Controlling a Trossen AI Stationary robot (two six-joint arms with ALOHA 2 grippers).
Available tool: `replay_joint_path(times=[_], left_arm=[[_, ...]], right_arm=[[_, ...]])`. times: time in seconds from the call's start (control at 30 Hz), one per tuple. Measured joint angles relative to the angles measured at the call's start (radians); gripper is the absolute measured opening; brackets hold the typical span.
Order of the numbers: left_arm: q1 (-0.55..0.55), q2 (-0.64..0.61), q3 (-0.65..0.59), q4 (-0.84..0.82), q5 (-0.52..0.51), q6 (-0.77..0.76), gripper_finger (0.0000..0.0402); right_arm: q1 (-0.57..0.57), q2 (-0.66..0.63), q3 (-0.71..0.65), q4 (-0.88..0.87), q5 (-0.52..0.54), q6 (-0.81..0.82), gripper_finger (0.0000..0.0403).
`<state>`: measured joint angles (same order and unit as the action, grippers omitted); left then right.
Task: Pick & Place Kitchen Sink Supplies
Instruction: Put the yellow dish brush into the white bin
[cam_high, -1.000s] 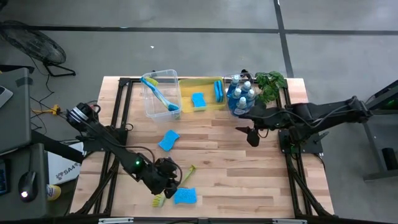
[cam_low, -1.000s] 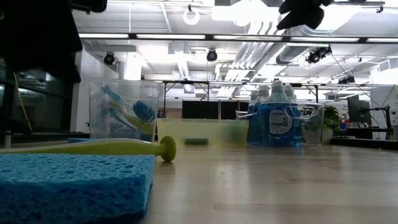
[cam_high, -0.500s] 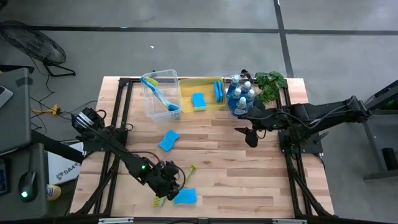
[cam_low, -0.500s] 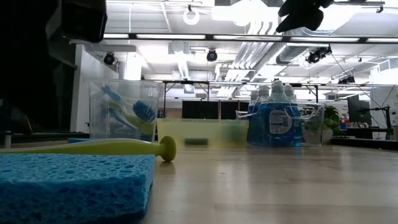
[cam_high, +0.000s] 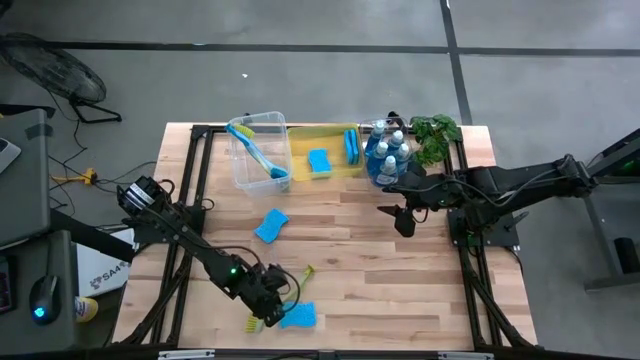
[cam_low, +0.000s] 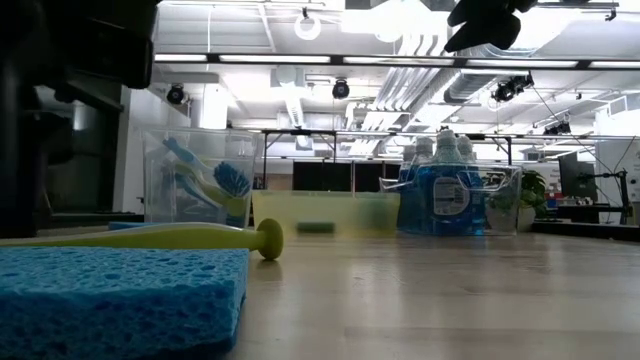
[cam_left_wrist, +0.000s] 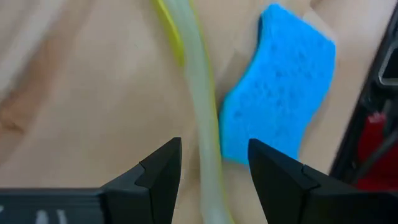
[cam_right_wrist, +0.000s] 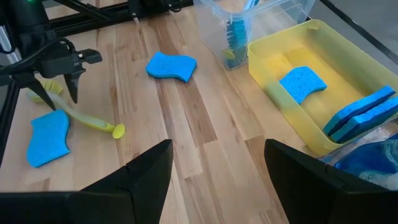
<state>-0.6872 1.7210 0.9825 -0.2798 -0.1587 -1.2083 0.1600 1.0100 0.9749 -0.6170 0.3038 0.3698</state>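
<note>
A yellow-green dish brush lies flat on the table near its front edge, beside a blue sponge. My left gripper is open and points steeply down over the brush. Its fingers stand on either side of the handle without touching it. A second sponge lies flat at mid-table. My right gripper hangs open and empty above the table's right half, near the blue soap bottles.
At the far edge stand a clear bin holding a blue brush, a yellow bin with sponges, the bottles and a green plant. Bare wood lies between the two arms.
My left gripper has come down toward the yellow-green brush's handle and tipped further downward. Its fingers keep the same gap. The brush and sponges have stayed in place.
</note>
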Motion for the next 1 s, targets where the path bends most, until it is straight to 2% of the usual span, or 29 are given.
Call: replay_joint_path(times=[0.3,1.0], left_arm=[[0.000,0.001,0.000,-0.001,0.199,-0.003,0.0182],[-0.002,0.076,0.005,-0.014,0.172,-0.027,0.0181]], right_arm=[[0.000,0.000,0.000,-0.014,0.000,-0.003,0.0248],[0.000,-0.001,-0.010,-0.055,-0.005,-0.004,0.0248]])
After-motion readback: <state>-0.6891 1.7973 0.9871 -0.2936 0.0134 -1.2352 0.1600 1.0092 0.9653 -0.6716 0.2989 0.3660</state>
